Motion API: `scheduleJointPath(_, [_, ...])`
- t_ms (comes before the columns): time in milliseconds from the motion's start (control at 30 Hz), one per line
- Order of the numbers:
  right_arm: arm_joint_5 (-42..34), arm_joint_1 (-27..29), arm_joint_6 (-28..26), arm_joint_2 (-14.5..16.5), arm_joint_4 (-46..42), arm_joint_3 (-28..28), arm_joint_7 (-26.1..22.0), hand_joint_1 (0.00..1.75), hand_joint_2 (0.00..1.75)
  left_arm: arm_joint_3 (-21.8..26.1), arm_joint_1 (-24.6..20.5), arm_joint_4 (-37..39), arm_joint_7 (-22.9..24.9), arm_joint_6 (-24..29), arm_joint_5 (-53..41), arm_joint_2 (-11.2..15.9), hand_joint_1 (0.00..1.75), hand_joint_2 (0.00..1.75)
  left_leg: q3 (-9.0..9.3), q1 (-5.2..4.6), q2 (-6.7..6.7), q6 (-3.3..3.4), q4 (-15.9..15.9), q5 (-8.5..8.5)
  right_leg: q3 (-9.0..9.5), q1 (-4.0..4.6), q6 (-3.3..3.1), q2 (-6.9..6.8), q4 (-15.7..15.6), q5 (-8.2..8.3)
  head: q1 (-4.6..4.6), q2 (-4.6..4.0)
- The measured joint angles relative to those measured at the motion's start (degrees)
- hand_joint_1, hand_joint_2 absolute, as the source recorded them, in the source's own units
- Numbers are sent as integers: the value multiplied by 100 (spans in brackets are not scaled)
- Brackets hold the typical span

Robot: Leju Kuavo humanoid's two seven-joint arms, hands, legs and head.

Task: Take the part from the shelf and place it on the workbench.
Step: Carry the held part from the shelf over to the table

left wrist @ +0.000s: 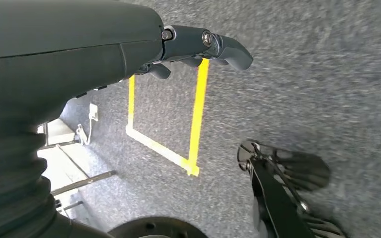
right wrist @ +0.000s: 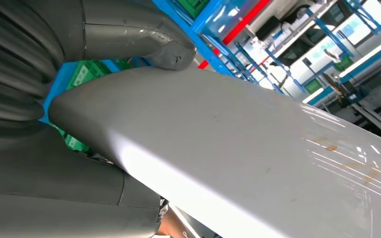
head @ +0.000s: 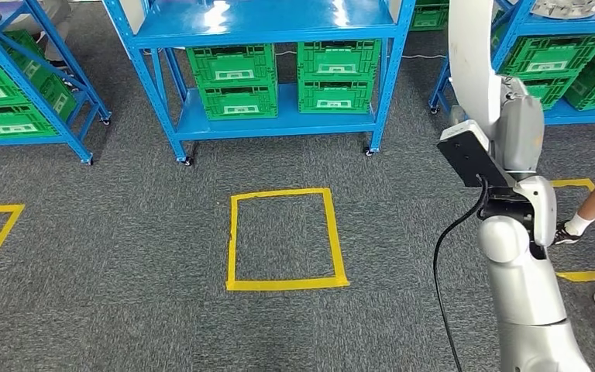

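Observation:
The part is a long, smooth, pale grey curved panel; it rises at the upper right of the head view above my raised right arm. The right wrist view has the part running across the picture, with my right hand gripping it and the thumb pressed on its upper face. My left hand hangs over the grey carpet with its dark fingers stretched out and nothing in them.
Blue shelf racks holding green crates stand ahead and on both sides. A yellow tape square marks the carpet in front. A person's shoes are at the right, near more yellow tape. Another metal part lies on the right rack.

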Motion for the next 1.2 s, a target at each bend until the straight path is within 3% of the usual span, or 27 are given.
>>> scheduleJointPath(67, [-2, -15, 12, 3, 2, -1, 0, 175, 175, 1, -21, -4, 6, -1, 20, 8, 0, 175, 613, -45, 0, 99, -830, -3, -101, 25, 31, -4, 6, 102, 3, 0])
scheduleJointPath(133, [-26, -55, 43, 4, 16, 0, -37, 175, 175, 9, -41, -7, -47, -2, 56, 13, 0, 175, 872, -84, 2, 163, -1299, -129, -133, 12, 98, -16, -7, 186, 3, 0])
scheduleJointPath(233, [-96, -151, 77, 5, 77, 1, -98, 175, 175, 28, -37, -3, -147, -2, 95, 4, 0, 175, 799, -75, 16, 264, -1394, -15, -169, -24, 217, -8, -4, 234, -5, 0])
scheduleJointPath(300, [-114, -245, 84, 5, 138, 1, -103, 175, 175, 36, -30, -3, -166, -1, 103, 3, 0, 175, 729, -38, 36, 310, -1421, 116, -342, -41, 287, 24, 409, -98, -1, 0])
scheduleJointPath(367, [-122, -304, 89, 5, 207, 2, -101, 175, 175, 39, -28, -4, -181, 0, 109, 5, 0, 175, 615, -32, 67, 325, -1404, 218, -593, -78, 361, 40, 1181, -596, 5, -1])
scheduleJointPath(400, [-134, -309, 91, 5, 238, 2, -97, 175, 175, 41, -24, -3, -192, 0, 113, 2, 0, 175, 550, -28, 85, 321, -1387, 258, -654, -98, 390, 40, 1468, -737, 5, 0])
scheduleJointPath(433, [-149, -309, 93, 4, 264, 3, -95, 175, 175, 43, -20, -1, -205, -1, 115, -2, 0, 175, 489, -23, 110, 314, -1360, 287, -614, -114, 414, 38, 1556, -770, 5, -1])
scheduleJointPath(467, [-172, -310, 95, 4, 283, 3, -95, 175, 175, 45, -15, 1, -217, -1, 113, -4, 0, 175, 433, -14, 137, 305, -1325, 304, -457, -126, 430, 27, 1410, -704, 5, 0])
scheduleJointPath(533, [-217, -309, 91, -1, 301, 3, -103, 175, 175, 49, -12, 2, -232, -1, 103, -6, 0, 175, 345, 0, 207, 268, -1236, 310, 79, -131, 434, -95, 641, -487, 5, 0])
scheduleJointPath(600, [-248, -301, 80, -6, 314, 2, -139, 175, 175, 53, -12, 2, -235, -1, 98, -3, 0, 175, 301, -10, 270, 199, -1166, 300, 399, -107, 375, -216, 86, -372, 6, 0])
scheduleJointPath(700, [-273, -294, 68, -10, 336, 1, -191, 175, 175, 64, -17, 2, -224, -1, 100, -1, 0, 175, 292, -17, 376, 83, -1165, 312, 368, -87, 241, -112, 24, -314, 9, 0])
scheduleJointPath(767, [-285, -312, 70, -10, 350, 1, -192, 175, 175, 69, -22, 3, -219, -1, 101, -3, 0, 175, 214, -5, 285, 14, -1010, 184, 337, -114, 154, -31, -7, -249, 9, 0])
scheduleJointPath(867, [-293, -368, 100, -5, 399, 1, -185, 175, 175, 72, -15, 9, -194, -1, 100, -7, 0, 175, -202, 15, 50, -34, -26, -380, 263, -127, 84, 92, -21, -176, 9, 0])
scheduleJointPath(900, [-293, -384, 127, -4, 429, 2, -179, 175, 175, 72, -10, 9, -162, 0, 96, -6, 0, 175, -333, 17, 30, -37, 297, -511, 236, -125, 83, 143, -20, -155, 9, 0])
scheduleJointPath(933, [-293, -398, 154, -4, 463, 3, -174, 175, 175, 72, -6, 9, -121, -1, 91, -6, 0, 175, -384, 18, 22, -36, 450, -539, 212, -124, 90, 199, -19, -134, 9, 0])
scheduleJointPath(967, [-294, -410, 178, -4, 496, 4, -171, 175, 175, 72, -3, 9, -79, -1, 84, -6, 0, 175, -325, 21, 12, -30, 379, -457, 193, -125, 104, 257, -16, -113, 8, 0])
scheduleJointPath(1000, [-295, -424, 191, -4, 521, 6, -169, 175, 175, 72, -3, 9, -44, -1, 75, -6, 0, 175, -161, 27, -19, -19, 93, -295, 179, -128, 122, 314, -12, -95, 8, 0])
scheduleJointPath(1033, [-295, -444, 196, -4, 538, 7, -165, 175, 175, 72, -2, 9, -25, -1, 63, -6, 0, 175, 63, 40, -121, -4, -317, -116, 164, -132, 143, 368, -2, -79, 8, 0])
scheduleJointPath(1100, [-297, -509, 197, -4, 555, 11, -145, 175, 175, 72, -1, 10, -12, -2, 42, -7, 0, 175, 405, 56, -334, 19, -970, 85, 110, -120, 204, 476, 34, -51, 10, 0])
scheduleJointPath(1133, [-298, -541, 198, -4, 558, 16, -129, 175, 175, 72, 0, 10, -10, -2, 33, -9, 0, 175, 470, 54, -391, 37, -1107, 109, 80, -120, 244, 529, 42, -30, 11, 0])
scheduleJointPath(1200, [-301, -570, 203, -8, 560, 26, -92, 175, 175, 73, 2, 12, -3, -1, 21, -17, 0, 175, 466, 42, -301, 101, -1131, 131, 35, -134, 334, 638, 21, 27, 13, 0])
